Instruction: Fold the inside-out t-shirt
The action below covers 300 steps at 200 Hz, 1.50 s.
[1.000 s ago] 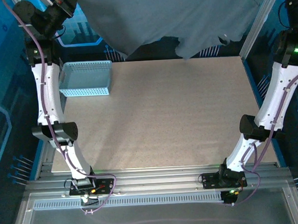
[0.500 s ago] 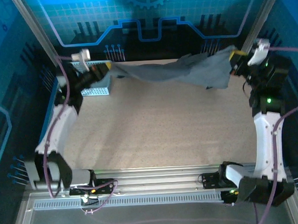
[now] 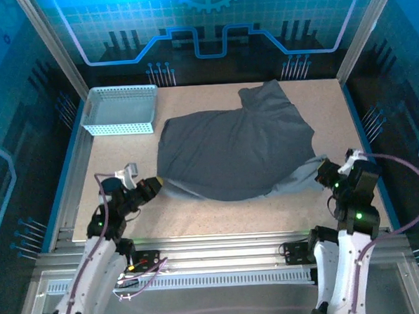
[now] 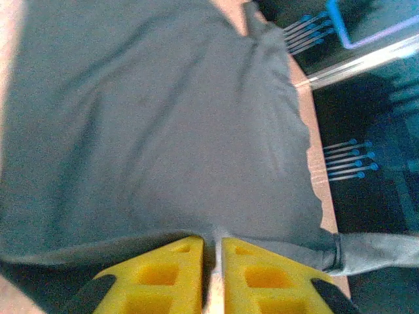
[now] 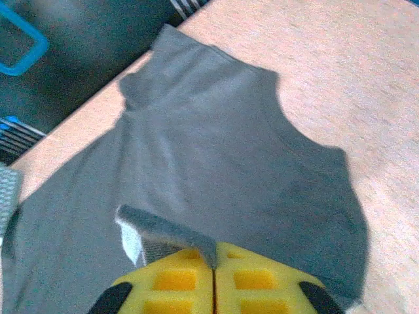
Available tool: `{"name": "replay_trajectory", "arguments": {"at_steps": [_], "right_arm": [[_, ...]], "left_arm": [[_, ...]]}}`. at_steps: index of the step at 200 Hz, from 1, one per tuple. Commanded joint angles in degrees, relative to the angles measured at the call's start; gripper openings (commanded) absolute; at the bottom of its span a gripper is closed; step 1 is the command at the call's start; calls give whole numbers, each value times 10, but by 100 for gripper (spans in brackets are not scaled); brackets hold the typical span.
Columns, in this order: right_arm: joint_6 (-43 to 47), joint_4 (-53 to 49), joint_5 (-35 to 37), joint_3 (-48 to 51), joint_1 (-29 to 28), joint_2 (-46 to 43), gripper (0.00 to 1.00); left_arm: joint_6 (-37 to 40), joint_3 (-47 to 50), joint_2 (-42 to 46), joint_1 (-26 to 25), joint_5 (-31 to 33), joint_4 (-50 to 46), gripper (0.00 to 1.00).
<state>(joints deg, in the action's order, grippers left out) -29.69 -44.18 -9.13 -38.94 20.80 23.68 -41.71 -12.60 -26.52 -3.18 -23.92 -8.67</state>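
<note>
Top external: one basket (image 3: pixel 116 127); left gripper (image 3: pixel 155 183), right gripper (image 3: pixel 323 173) pinch one t-shirt (image 3: pixel 234 152).

Both arms folded low, left claw (image 3: pixel 156 181) and right claw (image 3: pixel 325 172) nearly closed, pointing forward

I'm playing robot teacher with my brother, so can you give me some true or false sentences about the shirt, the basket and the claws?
1. The t-shirt lies on the table. True.
2. The t-shirt is inside the blue basket. False: the basket stands beside it at the far left of the table, and the shirt is not in it.
3. The left claw and the right claw are both at the shirt's near edge. True.
4. The t-shirt is bright red. False: it is dark grey.
5. The t-shirt is folded into a neat small square. False: it lies spread out and wrinkly.
</note>
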Motion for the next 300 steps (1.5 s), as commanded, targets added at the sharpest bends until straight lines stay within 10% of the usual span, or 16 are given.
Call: {"name": "replay_trajectory", "arguments": {"at_steps": [1,20,46,107,156,197,248,300], "right_arm": [[-55,-90,71,-9,-5,-33,20],[-96,-143,177,-50,-2,-25,59],[-100,-151,261,-111,-3,-25,78],[-28,-8,-27,-121,-32,131,80],[-19,105,55,-96,-267,349,82],[-21,180,71,-174,-343,581,82],[-78,189,106,-220,-339,757,79],[-153,158,171,-132,-295,699,80]], "left_arm": [[-63,27,98,-3,33,-128,20],[-86,0,190,-3,90,-270,46],[-118,-60,250,-3,200,-370,58],[-51,-193,-152,-74,135,-120,51],[-19,-301,-440,-160,145,-43,58],[-6,-387,-634,-176,126,-27,59],[-22,-367,-699,-201,135,1,60],[-83,-267,-681,-271,159,54,61]]}}
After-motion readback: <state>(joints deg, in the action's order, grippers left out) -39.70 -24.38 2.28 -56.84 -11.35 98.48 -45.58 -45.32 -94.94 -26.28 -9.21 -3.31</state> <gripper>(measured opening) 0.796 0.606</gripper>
